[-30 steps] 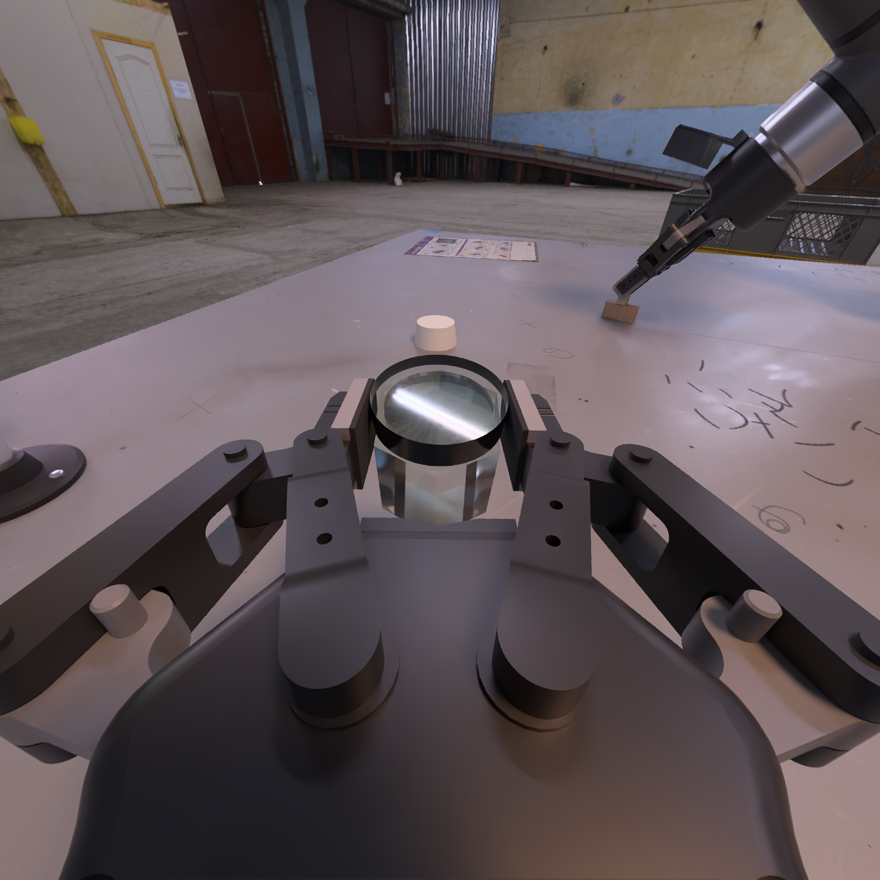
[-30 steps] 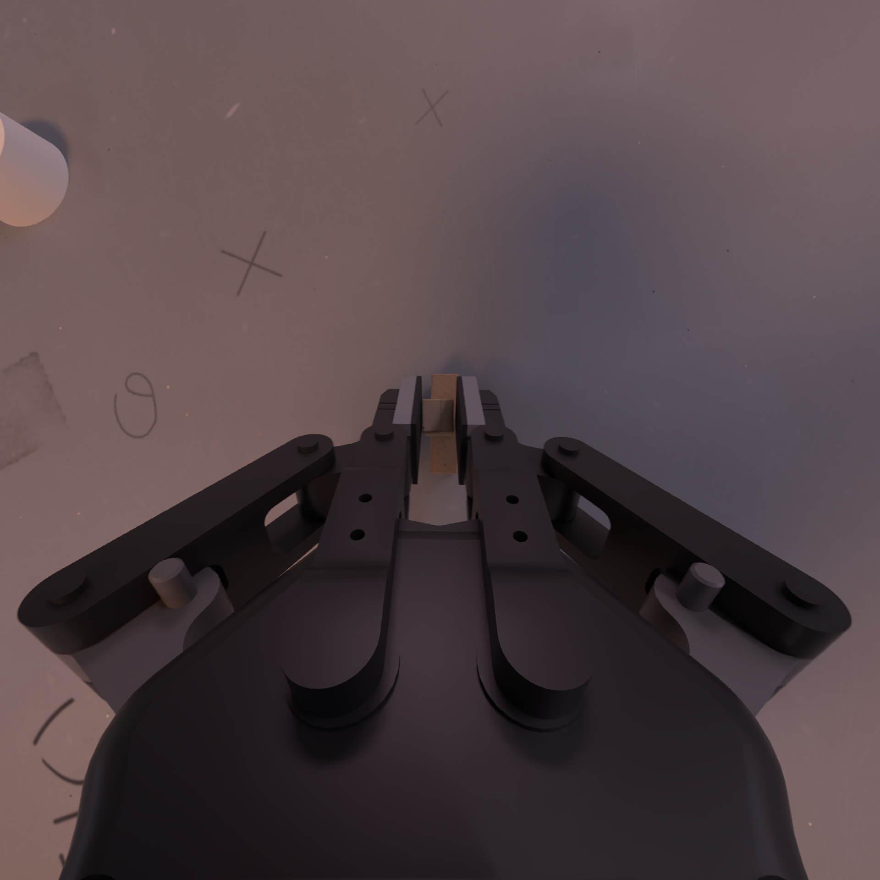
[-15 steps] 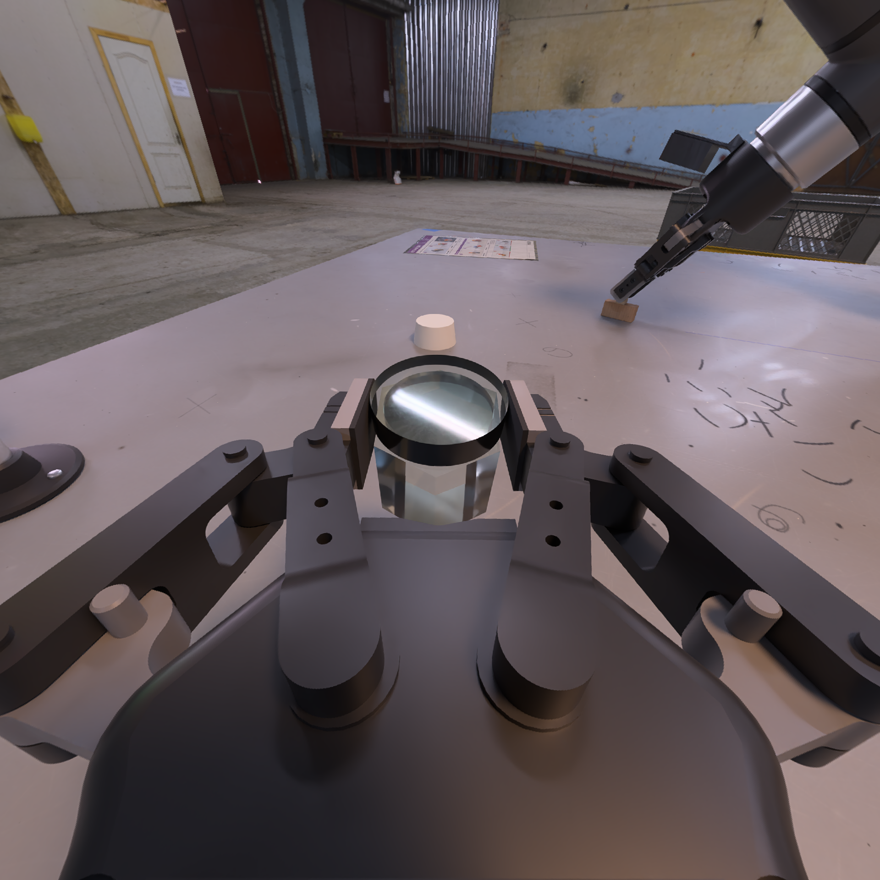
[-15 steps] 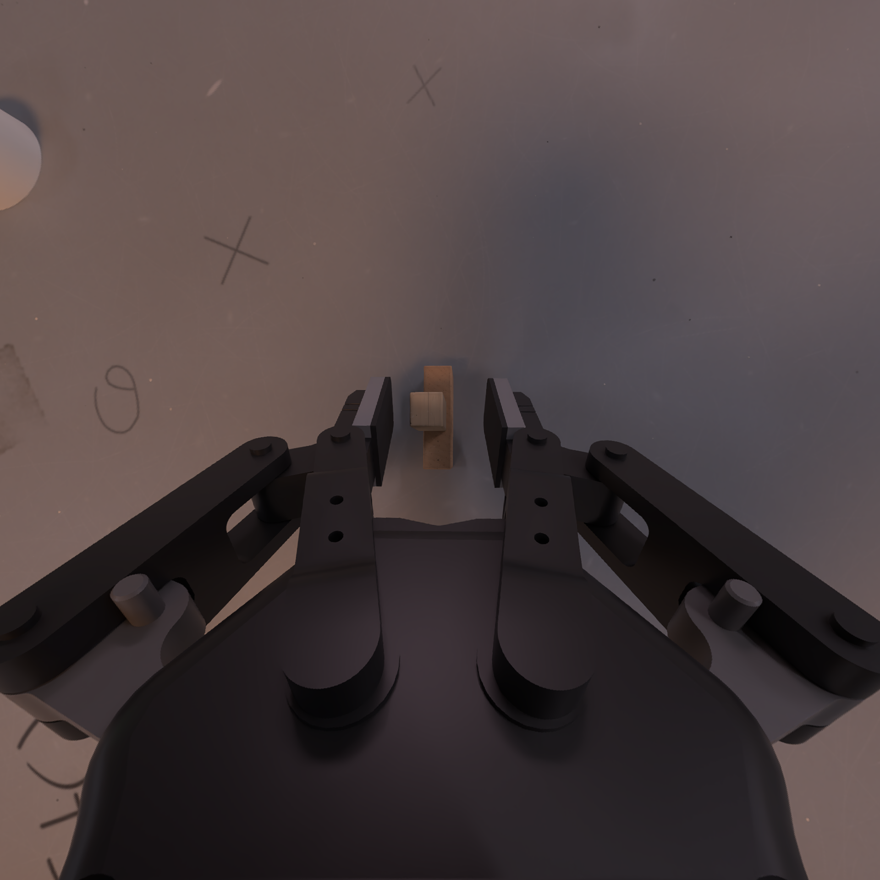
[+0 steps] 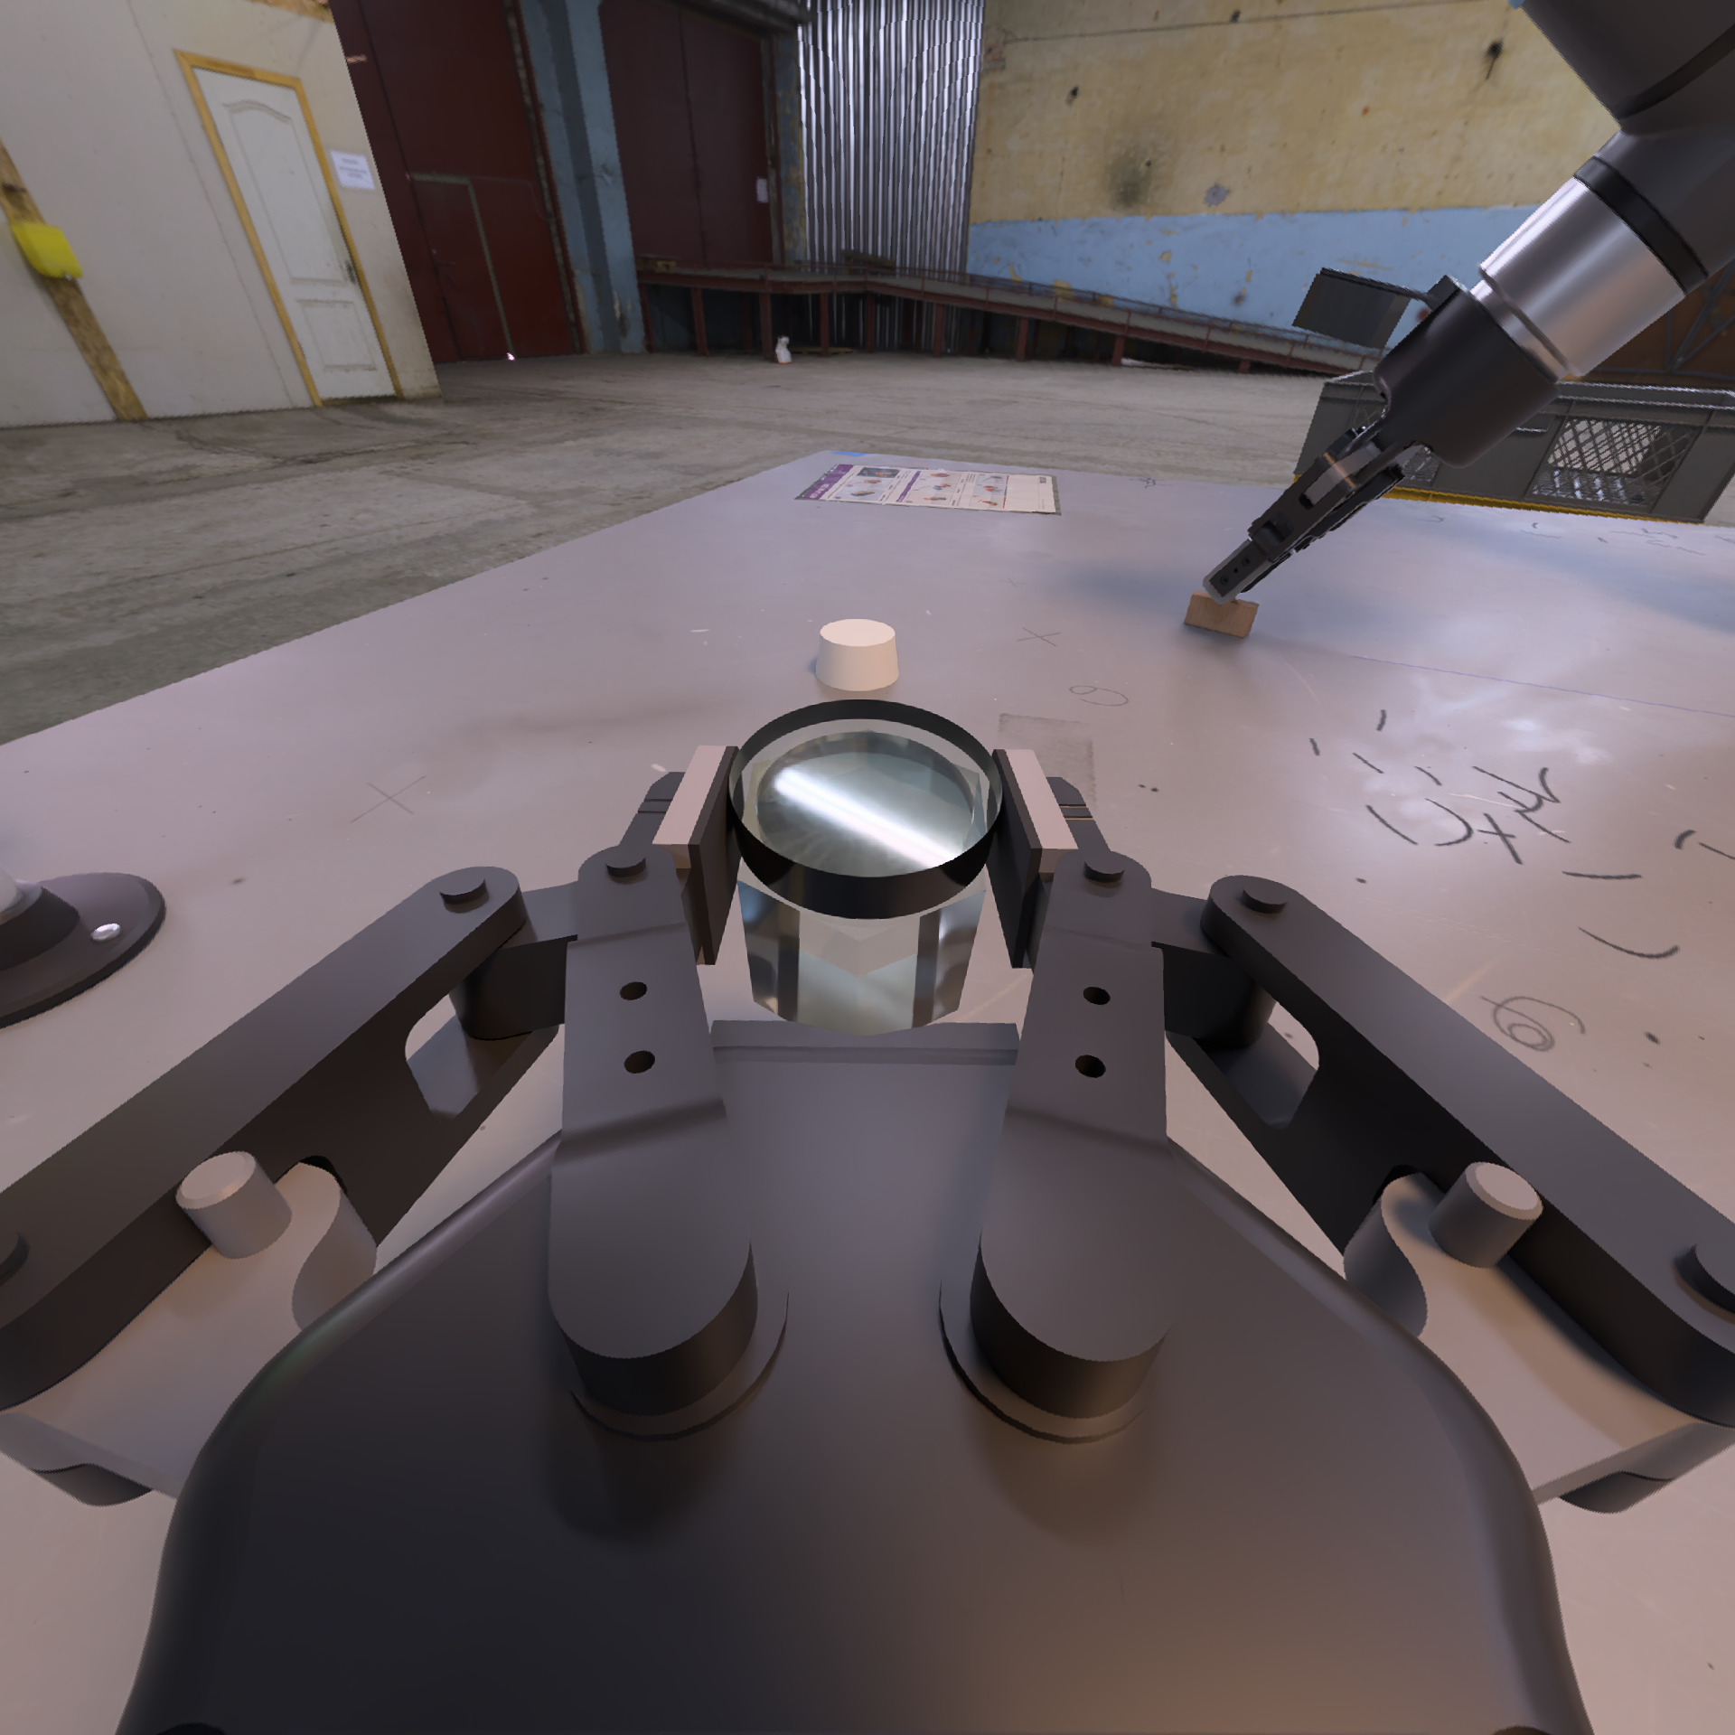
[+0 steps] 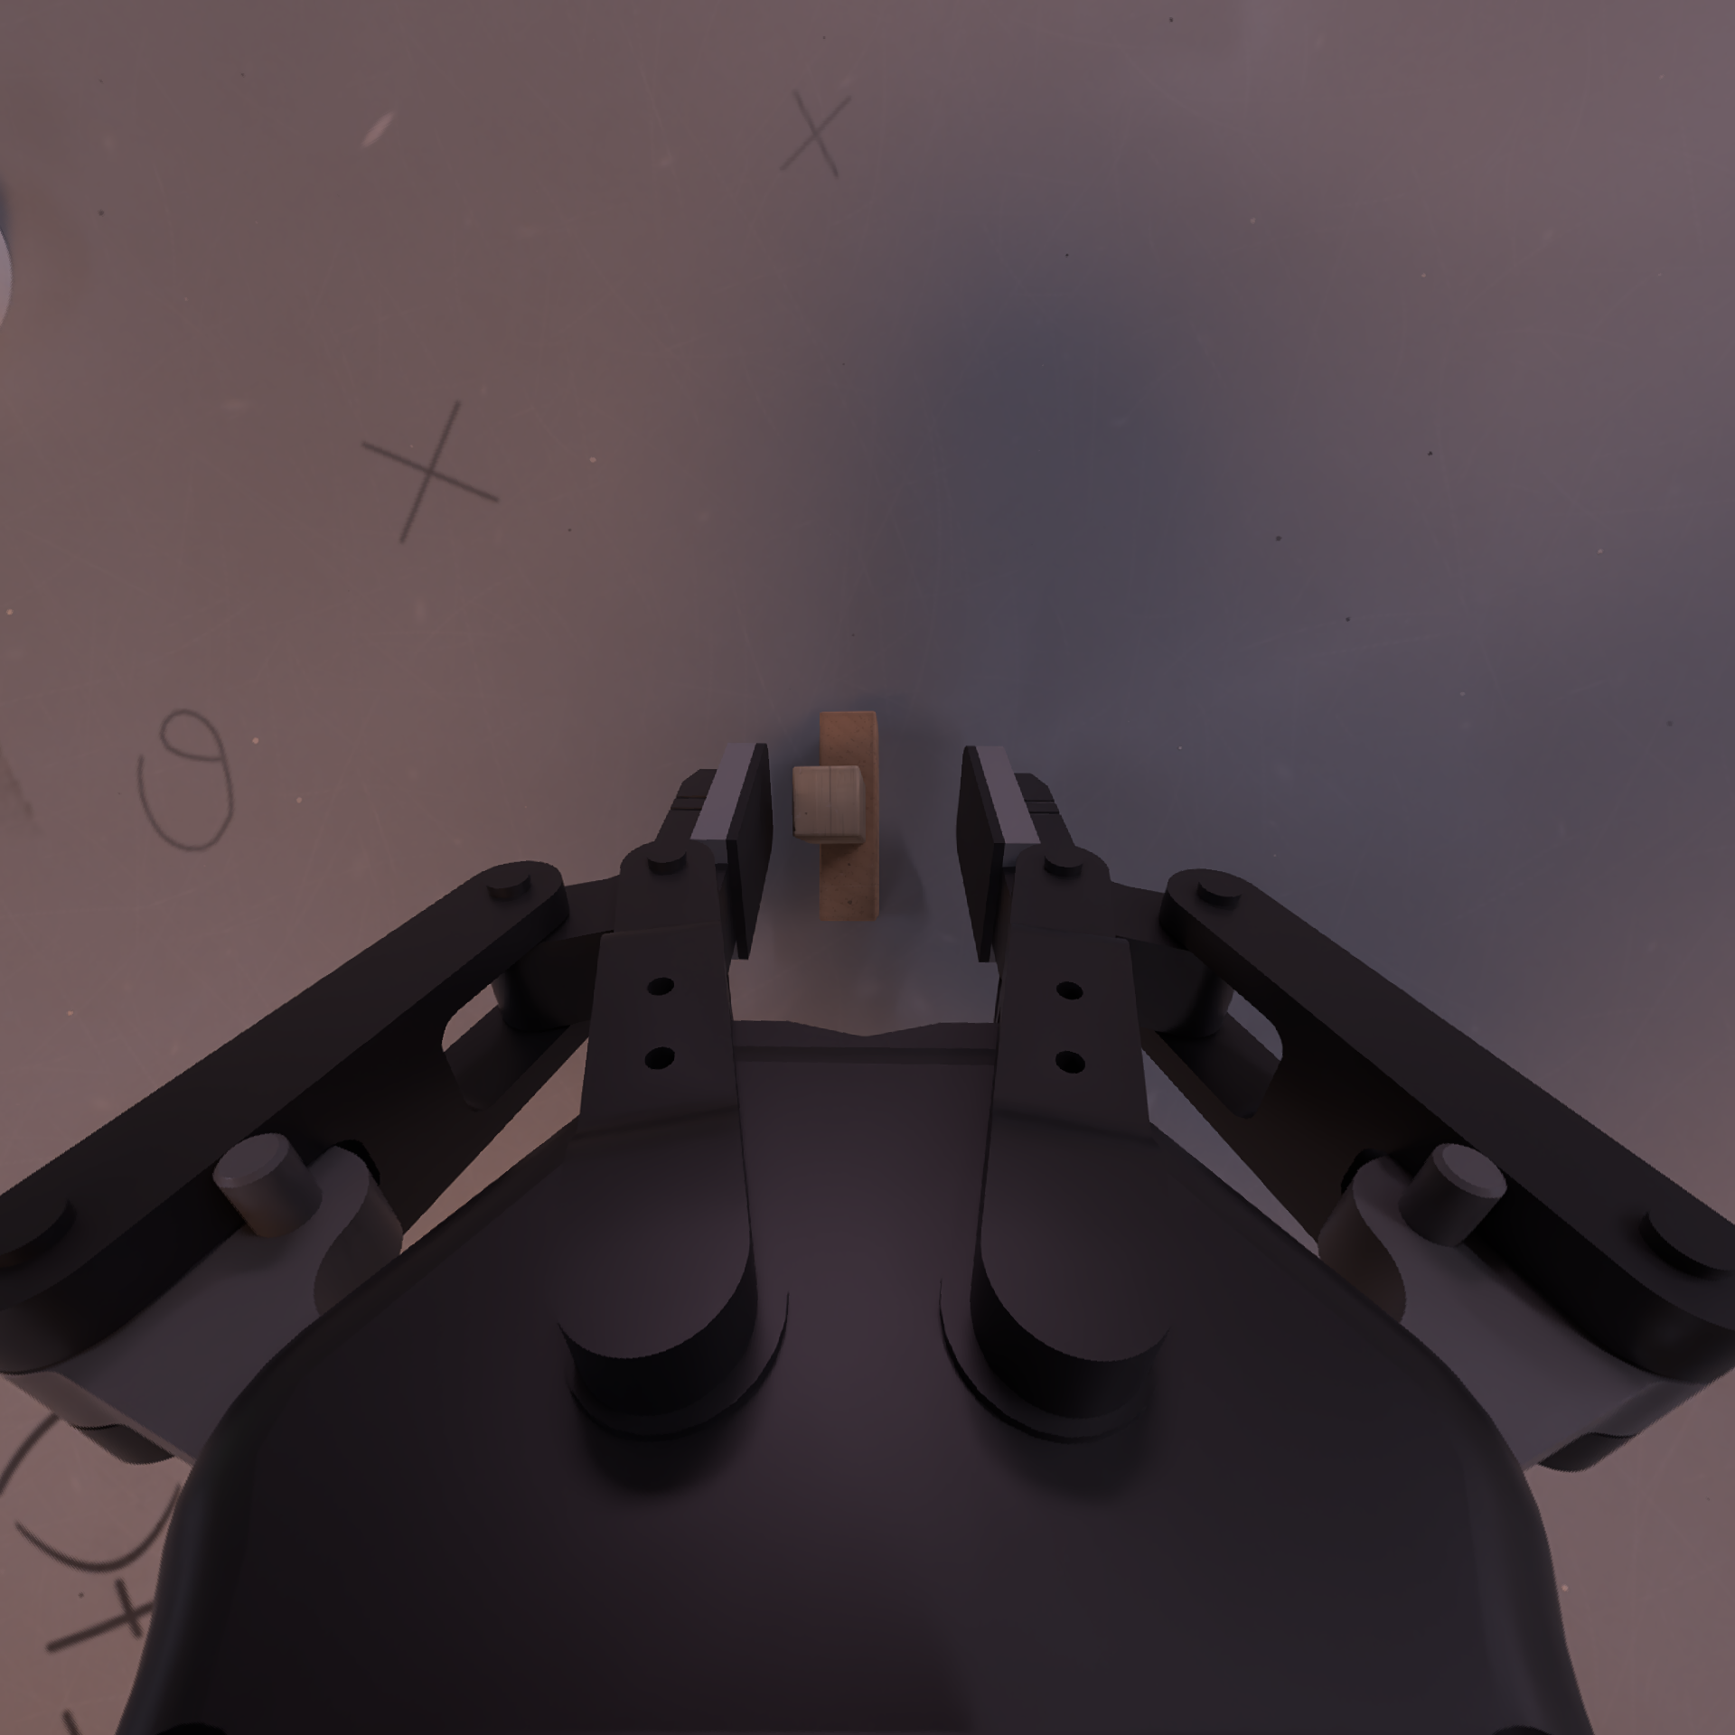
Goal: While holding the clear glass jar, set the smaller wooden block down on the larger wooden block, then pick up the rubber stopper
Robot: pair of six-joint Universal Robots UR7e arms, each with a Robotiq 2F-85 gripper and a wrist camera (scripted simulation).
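Note:
My left gripper (image 5: 862,826) is shut on the clear glass jar (image 5: 859,882), holding it by its dark rim above the table. The white rubber stopper (image 5: 856,654) stands on the table just beyond the jar. My right gripper (image 6: 856,826) is open and empty above the blocks. The small pale wooden block (image 6: 826,800) lies on the larger tan wooden block (image 6: 852,882), overhanging its left side. In the left wrist view the right gripper (image 5: 1232,584) hovers just over the larger block (image 5: 1220,616) at the far right.
The grey table (image 5: 469,751) carries pen marks and crosses. A printed sheet (image 5: 928,488) lies at its far edge. A round black base (image 5: 66,939) sits at the left. The stopper's edge (image 6: 4,272) shows at the right wrist view's left border.
My right gripper opened, let go of the small block on the larger one, and sank a little. The left gripper and jar have not moved.

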